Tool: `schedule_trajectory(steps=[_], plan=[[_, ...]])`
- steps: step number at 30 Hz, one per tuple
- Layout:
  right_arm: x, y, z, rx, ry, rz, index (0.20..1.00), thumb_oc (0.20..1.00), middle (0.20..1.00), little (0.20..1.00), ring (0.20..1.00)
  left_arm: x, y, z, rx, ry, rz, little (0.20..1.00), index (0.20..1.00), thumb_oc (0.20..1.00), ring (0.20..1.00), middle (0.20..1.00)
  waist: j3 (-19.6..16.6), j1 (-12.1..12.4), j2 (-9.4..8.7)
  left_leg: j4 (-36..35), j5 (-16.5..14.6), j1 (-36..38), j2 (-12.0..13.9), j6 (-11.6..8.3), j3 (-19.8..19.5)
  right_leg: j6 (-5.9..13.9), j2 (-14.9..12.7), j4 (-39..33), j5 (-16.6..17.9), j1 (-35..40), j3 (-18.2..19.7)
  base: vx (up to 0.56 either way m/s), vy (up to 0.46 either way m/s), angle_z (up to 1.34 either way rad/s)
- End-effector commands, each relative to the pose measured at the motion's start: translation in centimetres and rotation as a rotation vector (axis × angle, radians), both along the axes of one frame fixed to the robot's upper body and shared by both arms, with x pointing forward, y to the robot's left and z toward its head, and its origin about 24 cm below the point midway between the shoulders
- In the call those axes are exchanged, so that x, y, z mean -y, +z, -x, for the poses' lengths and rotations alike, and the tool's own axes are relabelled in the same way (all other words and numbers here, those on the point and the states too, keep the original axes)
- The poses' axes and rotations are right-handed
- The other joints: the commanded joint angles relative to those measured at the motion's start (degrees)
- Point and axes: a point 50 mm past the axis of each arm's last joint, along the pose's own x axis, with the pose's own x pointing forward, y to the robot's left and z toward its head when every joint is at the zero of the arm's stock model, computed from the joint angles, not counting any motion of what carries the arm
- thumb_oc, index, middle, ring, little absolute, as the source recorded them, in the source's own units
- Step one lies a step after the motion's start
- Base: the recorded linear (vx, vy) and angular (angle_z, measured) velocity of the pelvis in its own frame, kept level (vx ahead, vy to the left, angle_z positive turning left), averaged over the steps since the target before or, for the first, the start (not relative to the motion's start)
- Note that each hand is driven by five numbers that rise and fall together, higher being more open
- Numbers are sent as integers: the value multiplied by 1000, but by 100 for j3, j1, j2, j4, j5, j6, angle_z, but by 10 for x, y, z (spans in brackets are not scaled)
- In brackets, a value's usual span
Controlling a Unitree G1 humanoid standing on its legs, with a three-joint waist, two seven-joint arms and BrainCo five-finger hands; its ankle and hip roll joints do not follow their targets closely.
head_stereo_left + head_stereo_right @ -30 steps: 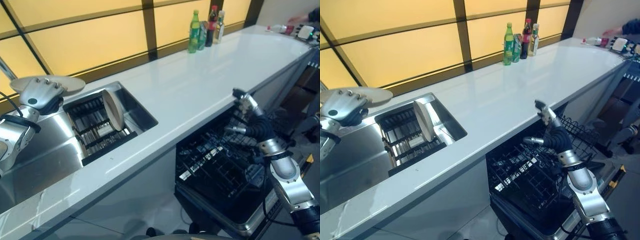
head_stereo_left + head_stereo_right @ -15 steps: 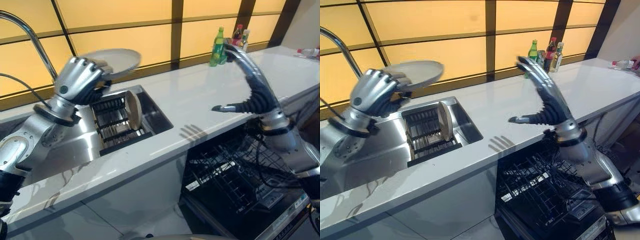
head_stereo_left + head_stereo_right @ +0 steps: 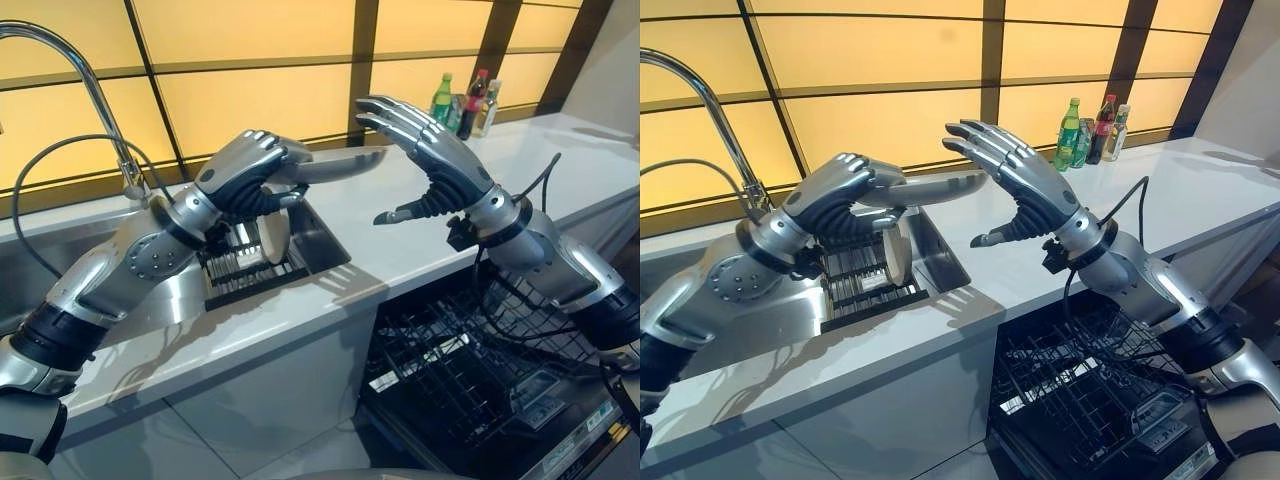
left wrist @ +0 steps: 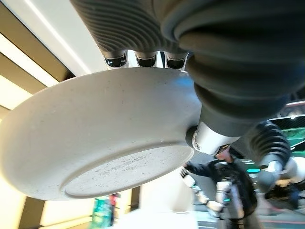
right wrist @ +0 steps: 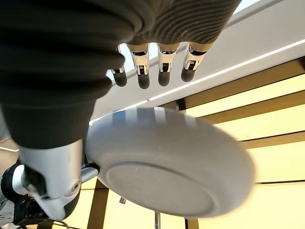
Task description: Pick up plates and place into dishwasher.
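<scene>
Down at the front, the dishwasher rack (image 3: 470,370) stands pulled out below the white counter (image 3: 400,250). Above the counter's edge the left hand (image 3: 245,180) has its fingers curled round the rim of a pale plate (image 3: 335,165), holding it about level in the air, while the right hand (image 3: 430,165) is spread wide just beside the plate's free edge, apart from it. Beyond, another plate (image 3: 272,233) stands on edge in the sink rack (image 3: 240,270), and bottles (image 3: 465,100) stand at the window.
</scene>
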Motion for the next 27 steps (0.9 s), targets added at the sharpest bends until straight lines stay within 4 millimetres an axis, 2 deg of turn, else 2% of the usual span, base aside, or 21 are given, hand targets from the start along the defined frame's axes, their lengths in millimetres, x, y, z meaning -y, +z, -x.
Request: schedule_trajectory(steps=[1, 7, 9, 10, 14, 27], plan=[[-8, 25, -11, 47, -15, 27, 1000, 1000, 1000, 1000, 1000, 16, 36, 2, 80, -111, 98, 200, 200, 200, 200, 200, 46, 191, -91, 45, -668, 73, -411, 160, 1, 488, -134, 80, -701, 289, 72, 0, 0, 0], [-18, 24, -22, -15, -7, -4, 1000, 1000, 1000, 1000, 1000, 28, 40, 3, 45, -183, 130, 200, 200, 200, 200, 200, 19, 221, -100, 42, -668, 93, -415, 166, -23, 472, -129, 72, -704, 313, 87, 4, 1, 1], [-19, 22, -26, -25, -24, -11, 247, 247, 247, 247, 247, 31, 41, 2, 31, -201, 140, 200, 200, 200, 200, 200, 9, 225, -93, 42, -670, 100, -417, 165, -29, 470, -129, 69, -705, 321, 93, 0, 0, 0], [-21, 20, -29, -41, -31, -5, 200, 200, 200, 200, 200, 32, 41, 2, 28, -209, 142, 200, 200, 200, 200, 200, 6, 230, -93, 42, -672, 103, -419, 165, -32, 470, -130, 69, -708, 325, 94, 0, 0, 0], [-19, 16, -36, -106, -72, 22, 200, 200, 200, 200, 200, 34, 43, 3, 37, -212, 146, 200, 200, 200, 200, 200, 3, 228, -101, 42, -670, 112, -415, 163, -32, 473, -135, 72, -711, 335, 96, 0, 0, 0], [16, 8, -47, -192, -281, 85, 200, 200, 200, 200, 200, 20, 51, 11, 118, -173, 137, 200, 200, 200, 200, 200, 21, 180, -132, 42, -688, 142, -395, 162, 22, 478, -126, 70, -709, 348, 152, 0, 0, 0]])
